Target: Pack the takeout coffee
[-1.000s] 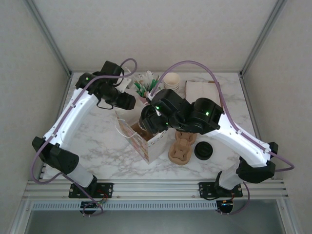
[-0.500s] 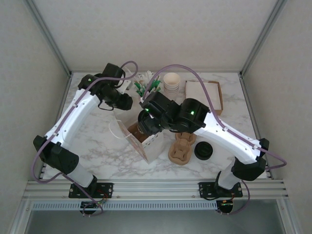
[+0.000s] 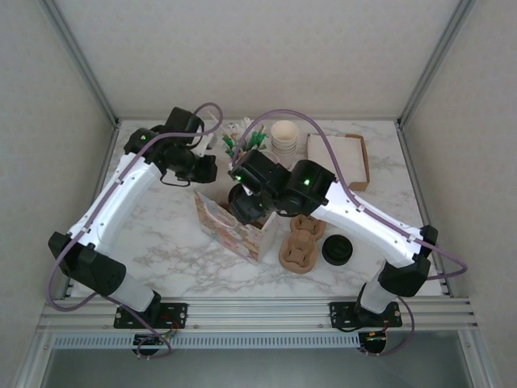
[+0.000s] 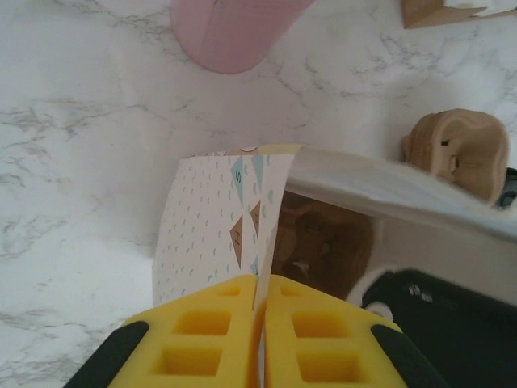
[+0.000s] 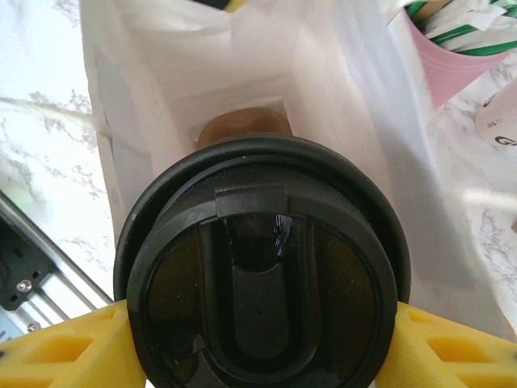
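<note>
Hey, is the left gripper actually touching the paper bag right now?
Touching. The left wrist view shows the left gripper shut on the paper bag, with the bag's upper edge pinched between its yellow jaws and no gap.

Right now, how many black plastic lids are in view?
2. One is on the takeout coffee, held by the right fingers over the open paper bag. One loose lid lies on the table, right of the cardboard carrier. Others may be hidden.
</note>
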